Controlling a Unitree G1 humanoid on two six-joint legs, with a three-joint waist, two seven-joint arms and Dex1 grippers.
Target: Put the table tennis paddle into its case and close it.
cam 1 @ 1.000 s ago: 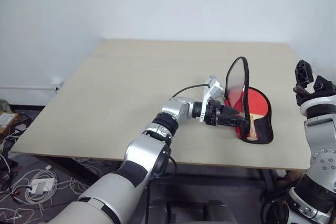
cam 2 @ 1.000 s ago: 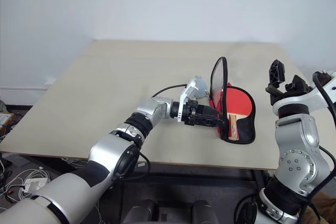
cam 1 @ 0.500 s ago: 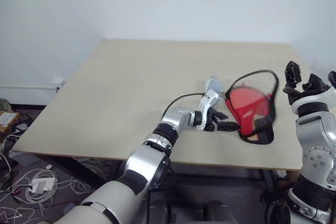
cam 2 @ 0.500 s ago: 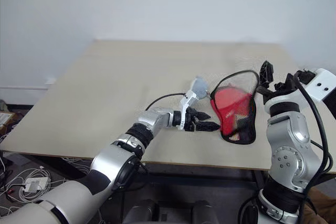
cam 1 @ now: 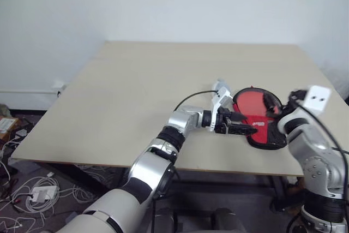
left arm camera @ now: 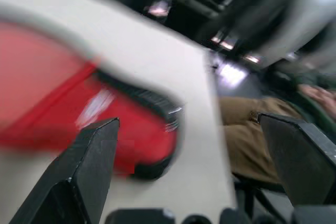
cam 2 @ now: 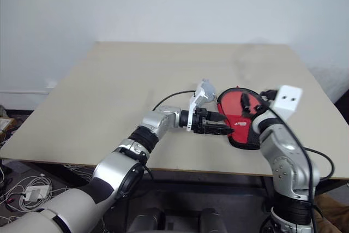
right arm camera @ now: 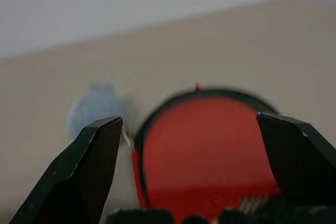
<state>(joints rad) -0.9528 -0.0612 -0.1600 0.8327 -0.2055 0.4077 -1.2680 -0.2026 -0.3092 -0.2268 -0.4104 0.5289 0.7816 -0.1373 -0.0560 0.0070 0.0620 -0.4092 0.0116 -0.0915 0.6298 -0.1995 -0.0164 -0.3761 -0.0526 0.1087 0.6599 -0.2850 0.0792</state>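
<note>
1. The soft red-and-black paddle-shaped fabric case (cam 1: 260,120) had its lid standing upright a second ago; now the lid has flopped shut and the case lies flat on the pale wooden table (cam 1: 136,85), toward the 4 o'clock corner.
2. The red-faced table tennis paddle looks to be inside, since its face shows through the clear lid.
3. The left tool (cam 1: 240,126) has let go of the lid and sits spread at the case's 9 o'clock edge, pinching nothing.
4. The right tool (right arm camera: 191,150) has swung down to the 3 o'clock side, fingers spread wide and empty.
5. So the paddle's probably in; the zip edging likely still needs closing.
</note>
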